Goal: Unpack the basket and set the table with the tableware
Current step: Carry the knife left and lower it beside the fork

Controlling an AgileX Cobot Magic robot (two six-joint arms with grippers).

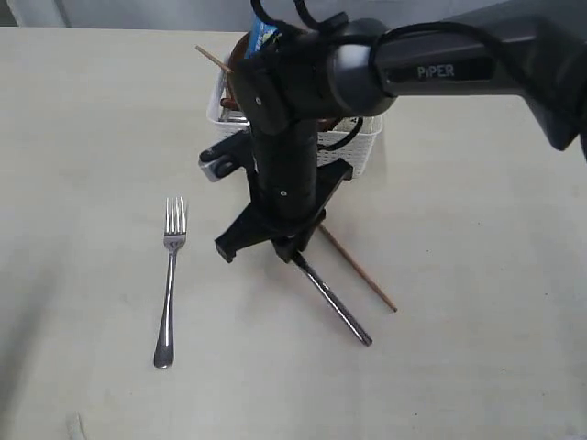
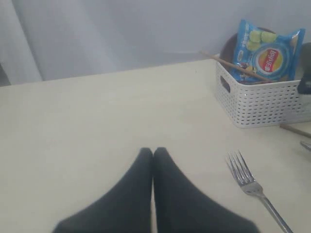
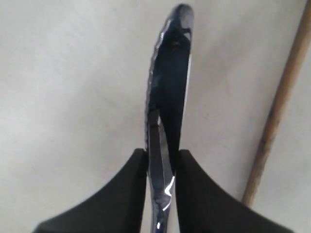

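Observation:
My right gripper [image 1: 292,246] [image 3: 162,155] is shut on a steel knife [image 1: 335,302] [image 3: 170,87], which slants down from the jaws toward the table [image 1: 459,275]. One wooden chopstick [image 1: 359,270] [image 3: 277,107] lies on the table just beside the knife. A steel fork [image 1: 170,275] [image 2: 248,182] lies flat to the left. The white lattice basket [image 1: 362,147] [image 2: 262,104] stands behind the right arm, with another chopstick [image 2: 233,65] and a brown plate [image 2: 228,46] sticking out of it. My left gripper [image 2: 153,151] is shut and empty over bare table, left of the fork.
A blue chips bag [image 2: 267,51] [image 1: 263,37] stands upright in the basket. The right arm [image 1: 440,64] reaches across the basket and hides most of what is in it. A pale wall rises behind the table's far edge.

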